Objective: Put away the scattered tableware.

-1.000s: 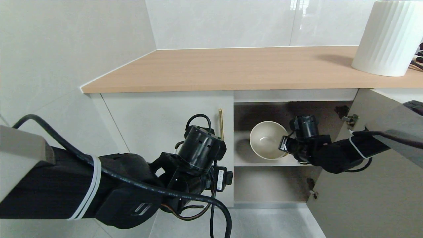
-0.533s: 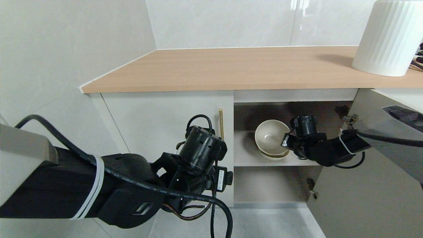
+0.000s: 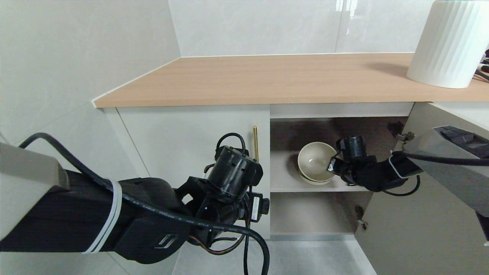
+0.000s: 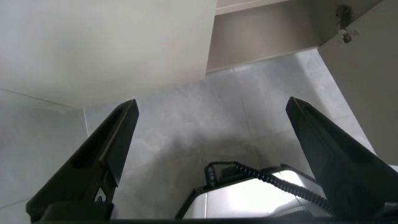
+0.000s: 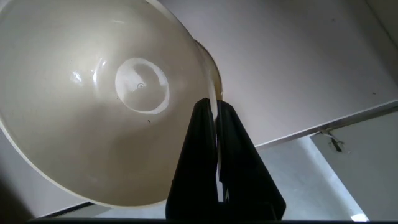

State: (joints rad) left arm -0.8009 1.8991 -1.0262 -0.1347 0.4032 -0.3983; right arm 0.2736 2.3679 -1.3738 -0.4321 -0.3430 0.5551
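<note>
In the head view, the cream, round, glossy bowl is seen tilted on the open white cabinet's upper shelf, near its front edge. Its rim is pinched by the right gripper.

In the left wrist view, the left gripper is spread wide, with nothing held.

In the right wrist view, the fingers are seen clamped on the bowl's rim.

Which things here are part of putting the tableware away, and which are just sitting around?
Part of the job: cream bowl, pinched at its rim by the right gripper; second bowl under it; cabinet shelf; open cabinet door.
Just there: white ribbed container; wooden countertop; brass handle.
</note>
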